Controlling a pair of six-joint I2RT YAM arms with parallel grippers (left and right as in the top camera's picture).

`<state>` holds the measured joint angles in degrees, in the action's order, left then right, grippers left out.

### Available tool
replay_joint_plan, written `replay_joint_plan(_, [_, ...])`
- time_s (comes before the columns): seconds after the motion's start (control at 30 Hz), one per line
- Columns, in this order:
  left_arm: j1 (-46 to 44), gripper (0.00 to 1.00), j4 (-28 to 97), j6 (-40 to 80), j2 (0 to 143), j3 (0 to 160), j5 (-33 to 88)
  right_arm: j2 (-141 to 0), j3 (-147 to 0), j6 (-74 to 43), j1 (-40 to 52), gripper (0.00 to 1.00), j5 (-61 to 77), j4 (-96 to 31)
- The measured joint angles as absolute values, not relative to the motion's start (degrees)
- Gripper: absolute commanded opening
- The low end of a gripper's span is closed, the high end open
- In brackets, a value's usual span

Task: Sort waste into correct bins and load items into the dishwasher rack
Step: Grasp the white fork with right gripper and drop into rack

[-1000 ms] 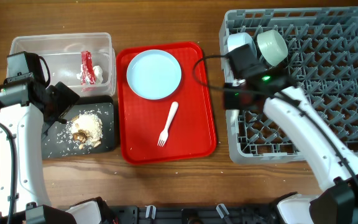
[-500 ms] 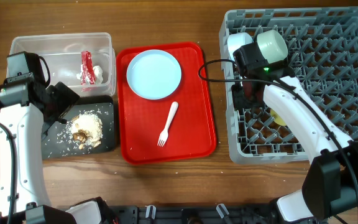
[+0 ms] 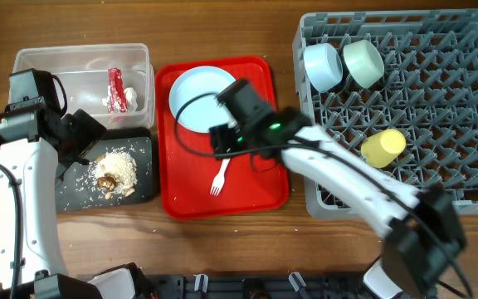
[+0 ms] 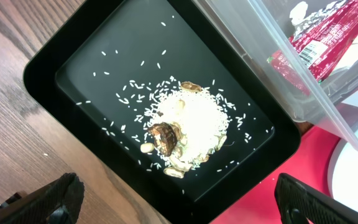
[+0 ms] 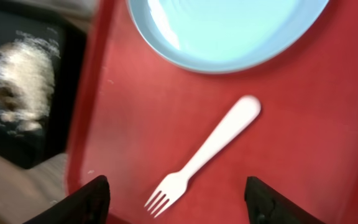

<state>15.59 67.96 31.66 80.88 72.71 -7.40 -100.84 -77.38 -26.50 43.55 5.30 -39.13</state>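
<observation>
My right gripper (image 5: 179, 202) hangs open above the red tray, with the white fork (image 5: 210, 149) lying between its fingers and the light blue plate (image 5: 229, 31) just beyond. Overhead, this arm covers part of the plate (image 3: 191, 91). A yellow cup (image 3: 383, 146) lies in the grey dishwasher rack (image 3: 438, 100), behind it a blue bowl (image 3: 322, 66) and a green bowl (image 3: 363, 62). The left gripper (image 4: 179, 199) is open over the near edge of the black tray (image 4: 79, 81), which holds rice scraps (image 4: 191, 124). The clear tub (image 3: 81, 51) contains the red sachet (image 3: 116, 88) and a white napkin (image 3: 129, 98).
The red serving tray (image 3: 268, 178) sits between the two bins on the left and the rack on the right. Loose rice grains are scattered across the black tray (image 3: 77, 187). Bare wooden table runs along the front edge.
The right arm swung left from the rack to over the red tray, and its jaws opened. The yellow cup now lies free in the rack. The left arm has not moved.
</observation>
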Motion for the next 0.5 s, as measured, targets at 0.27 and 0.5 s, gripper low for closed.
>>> replay_joint_plan(0.27, [15.6, 1.0, 68.0, 31.7, 80.9, 72.7, -7.4, -115.2, -77.3, -44.9, 49.4, 0.34, 0.3, -39.8])
replay_joint_plan(0.5, [15.6, 1.0, 68.2, 31.7, 80.9, 72.7, -7.4, -115.9, -77.4, -51.2, 48.8, 0.04, -0.5, -43.4])
